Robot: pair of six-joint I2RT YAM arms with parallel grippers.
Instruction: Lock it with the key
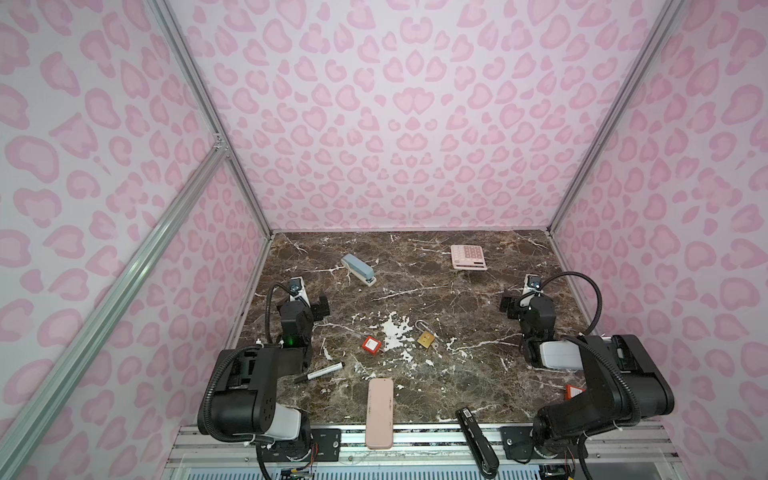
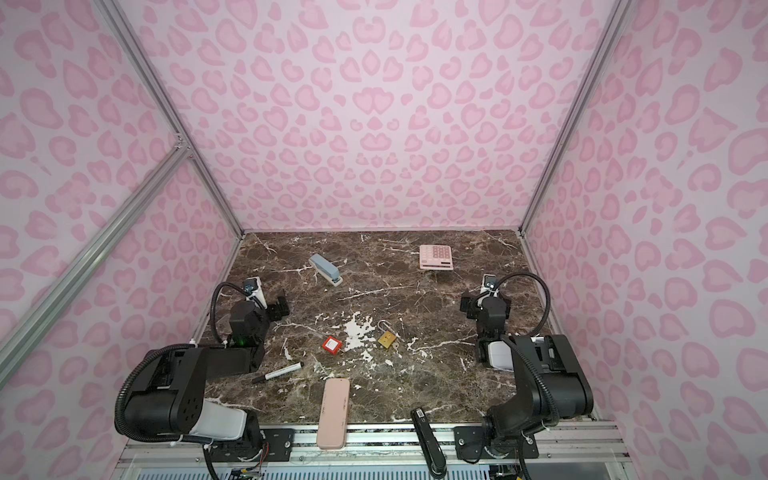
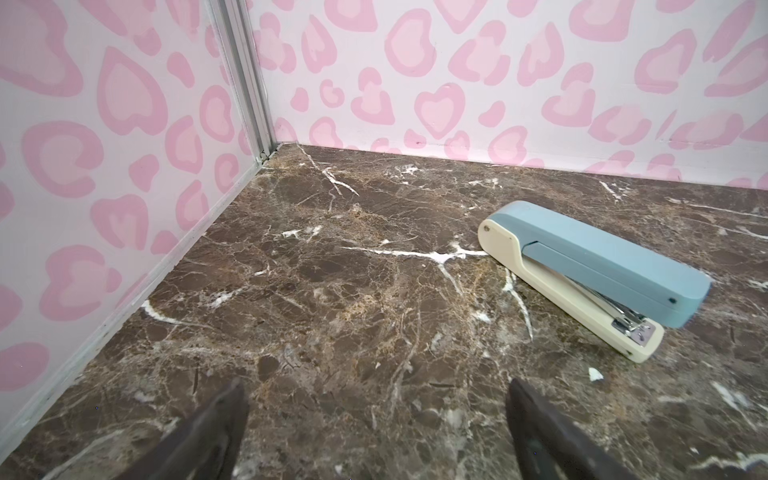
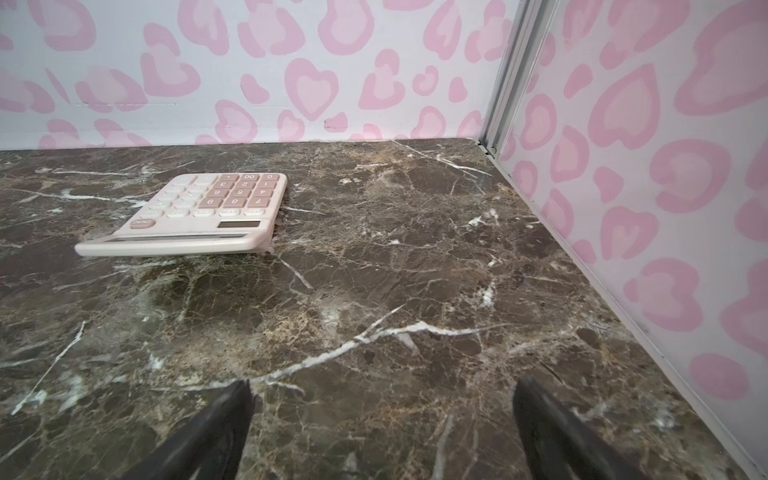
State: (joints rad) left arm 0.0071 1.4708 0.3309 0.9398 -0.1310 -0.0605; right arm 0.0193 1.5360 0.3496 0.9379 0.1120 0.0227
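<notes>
Padlock [image 1: 424, 338] lies between left gripper [image 3: 377, 409] and right gripper [image 4: 381, 409], well apart from both; each pair of fingers [image 3: 216, 428] spread wide, empty.

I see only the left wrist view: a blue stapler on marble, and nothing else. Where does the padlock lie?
Observer: The brass padlock lies near the middle of the table. It shows in both top views, nearer the front edge than your stapler.
Operator: Is its shackle closed already?
Observer: No, the shackle looks open, lifted out of the body.
Operator: Does the right gripper hold something?
Observer: Nothing. The right gripper has its jaws open and empty above bare marble.
</notes>
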